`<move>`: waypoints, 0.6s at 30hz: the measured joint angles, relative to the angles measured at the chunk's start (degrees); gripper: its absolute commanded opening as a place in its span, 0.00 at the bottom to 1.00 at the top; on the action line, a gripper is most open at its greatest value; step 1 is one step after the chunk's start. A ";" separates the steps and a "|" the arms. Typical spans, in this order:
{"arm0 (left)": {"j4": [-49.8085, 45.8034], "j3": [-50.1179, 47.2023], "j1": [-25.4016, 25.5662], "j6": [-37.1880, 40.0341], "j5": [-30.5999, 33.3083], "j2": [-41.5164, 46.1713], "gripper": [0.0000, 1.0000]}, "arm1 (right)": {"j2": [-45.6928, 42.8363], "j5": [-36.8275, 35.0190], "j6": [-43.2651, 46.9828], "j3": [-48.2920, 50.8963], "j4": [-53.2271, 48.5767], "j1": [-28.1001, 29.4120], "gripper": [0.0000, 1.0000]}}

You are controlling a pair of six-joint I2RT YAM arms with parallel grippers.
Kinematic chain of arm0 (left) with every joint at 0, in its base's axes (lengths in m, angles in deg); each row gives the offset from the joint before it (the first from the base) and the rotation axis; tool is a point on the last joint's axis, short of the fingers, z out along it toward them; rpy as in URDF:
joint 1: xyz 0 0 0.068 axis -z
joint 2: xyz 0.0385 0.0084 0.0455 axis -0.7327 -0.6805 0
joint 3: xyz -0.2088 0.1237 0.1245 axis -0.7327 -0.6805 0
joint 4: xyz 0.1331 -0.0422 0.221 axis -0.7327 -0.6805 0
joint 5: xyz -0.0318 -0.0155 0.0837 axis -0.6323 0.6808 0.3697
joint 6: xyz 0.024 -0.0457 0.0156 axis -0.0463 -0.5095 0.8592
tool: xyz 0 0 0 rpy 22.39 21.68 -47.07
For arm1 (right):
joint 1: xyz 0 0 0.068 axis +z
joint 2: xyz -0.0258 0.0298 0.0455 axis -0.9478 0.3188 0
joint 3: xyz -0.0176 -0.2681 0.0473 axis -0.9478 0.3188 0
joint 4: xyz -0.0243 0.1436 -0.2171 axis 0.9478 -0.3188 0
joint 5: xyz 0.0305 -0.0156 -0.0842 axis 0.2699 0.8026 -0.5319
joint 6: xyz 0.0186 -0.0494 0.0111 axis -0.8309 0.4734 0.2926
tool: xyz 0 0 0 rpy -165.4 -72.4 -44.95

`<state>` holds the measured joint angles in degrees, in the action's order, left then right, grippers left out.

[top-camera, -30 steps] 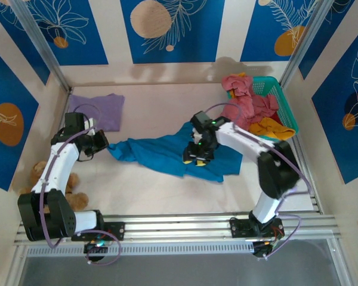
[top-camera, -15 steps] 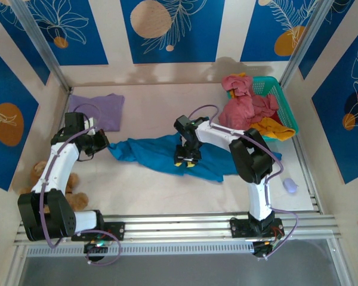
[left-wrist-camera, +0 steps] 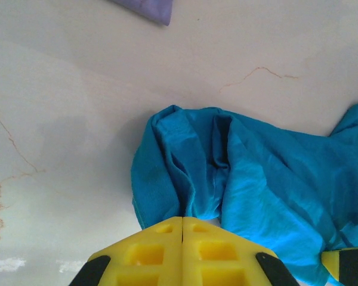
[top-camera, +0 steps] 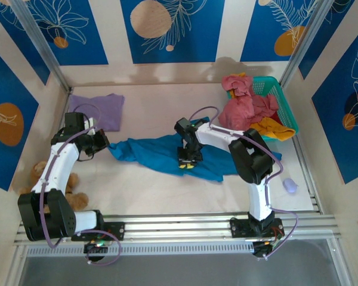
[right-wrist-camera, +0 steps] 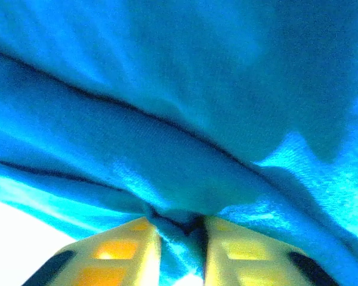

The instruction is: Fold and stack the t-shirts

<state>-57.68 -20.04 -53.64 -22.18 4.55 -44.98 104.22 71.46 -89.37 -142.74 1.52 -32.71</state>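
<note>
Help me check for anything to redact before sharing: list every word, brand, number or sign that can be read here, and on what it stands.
No text can be read in these pictures.
The teal-blue t-shirt, the lavender t-shirt and the turquoise basket are plain, with no print or tag visible.
The wall panels show leaf and circle patterns, no lettering.
</note>
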 measured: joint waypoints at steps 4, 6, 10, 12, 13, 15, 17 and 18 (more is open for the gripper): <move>-0.09 0.20 0.00 0.00 -0.02 0.02 0.00 | -1.18 0.04 0.72 -0.24 -0.79 0.09 0.00; -0.72 1.16 0.00 0.02 0.00 0.02 0.00 | -3.50 -0.39 0.79 -0.85 -2.32 0.11 0.00; -2.58 6.21 0.00 0.20 0.04 0.00 0.00 | -11.45 -0.83 1.18 -2.47 -5.40 -0.63 0.00; -3.63 10.25 0.00 0.26 0.04 0.00 0.00 | -16.79 -0.59 1.40 -4.02 -7.32 -2.12 0.00; -4.33 12.44 0.00 0.42 0.07 -0.07 0.00 | -18.82 -0.61 1.44 -4.72 -7.96 -3.02 0.00; -5.57 17.88 0.00 0.66 0.17 -0.22 0.00 | -23.65 -0.52 1.66 -6.49 -9.46 -5.92 0.00; -6.49 23.56 0.00 0.72 0.33 -0.44 0.00 | -27.67 -1.03 1.88 -8.02 -10.51 -8.33 0.00; -6.75 26.71 0.00 0.81 0.48 -0.55 0.00 | -29.97 -1.97 2.08 -8.68 -10.71 -9.51 0.00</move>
<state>-64.44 6.67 -53.64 -21.37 5.03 -45.52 74.26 69.49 -87.29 -151.41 -9.19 -42.22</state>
